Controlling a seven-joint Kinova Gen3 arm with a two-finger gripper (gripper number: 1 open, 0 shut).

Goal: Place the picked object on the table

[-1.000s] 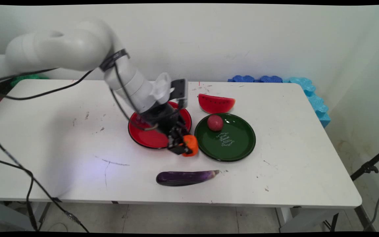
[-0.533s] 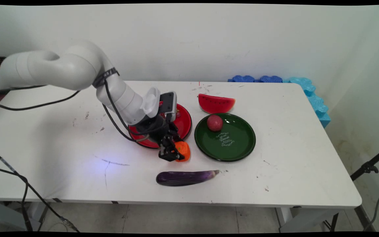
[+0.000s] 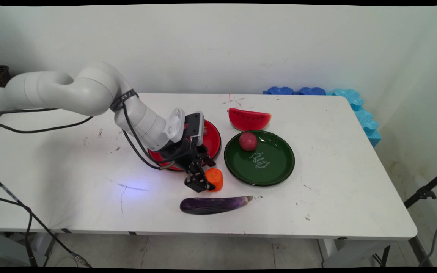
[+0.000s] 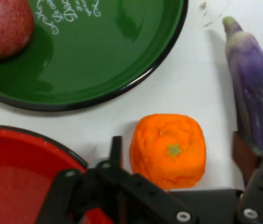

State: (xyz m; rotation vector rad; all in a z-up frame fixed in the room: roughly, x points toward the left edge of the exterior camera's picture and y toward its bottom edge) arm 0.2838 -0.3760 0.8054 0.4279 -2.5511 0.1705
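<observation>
Scuffed white table (image 3: 317, 182) | pincer (image 3: 203, 181) spread — round dimpled orange (image 4: 168, 150) between fingers

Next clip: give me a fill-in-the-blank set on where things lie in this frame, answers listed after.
1. The gripper has its fingers either side of the ______, which sits on the table.
2. The red ball lies on the ______ plate.
3. The eggplant lies on the table, ______ any plate.
4. The watermelon slice lies behind the green plate, toward the ______.

Missing words: orange; green; off; wall
</observation>
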